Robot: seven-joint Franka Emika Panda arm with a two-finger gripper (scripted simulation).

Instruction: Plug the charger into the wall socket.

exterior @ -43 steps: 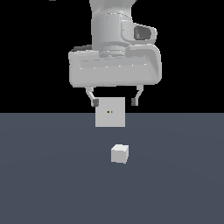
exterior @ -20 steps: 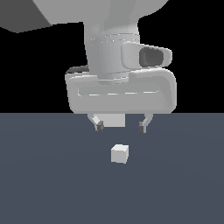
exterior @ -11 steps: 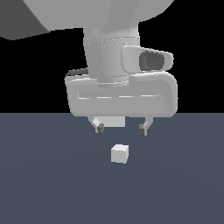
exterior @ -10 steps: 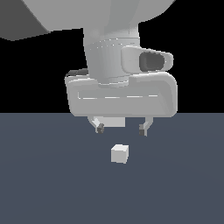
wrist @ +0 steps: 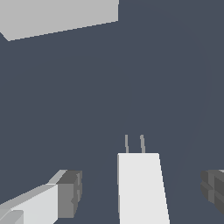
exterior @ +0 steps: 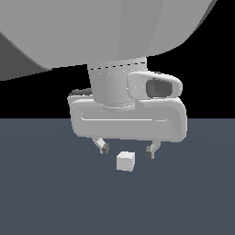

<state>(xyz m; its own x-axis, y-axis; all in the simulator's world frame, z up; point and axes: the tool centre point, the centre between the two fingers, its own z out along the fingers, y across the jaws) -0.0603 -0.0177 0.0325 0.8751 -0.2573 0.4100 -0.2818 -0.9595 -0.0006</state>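
The gripper point(exterior: 127, 151) hung released, fingers spread either side of the charger point(exterior: 125, 161) on the dark floor point(exterior: 46, 193), not touching it.

We see the gripper point(exterior: 128, 150) spread wide over the charger point(exterior: 125, 161), with bare floor point(exterior: 46, 193) showing between the cube and each finger pad point(wrist: 69, 194) in the wrist view, so both sides look free. Ahead of the charger's two thin prongs point(wrist: 134, 143) the floor runs open up to a pale slab point(wrist: 59, 16), probably the wall socket. In the exterior view the arm hides that stretch.
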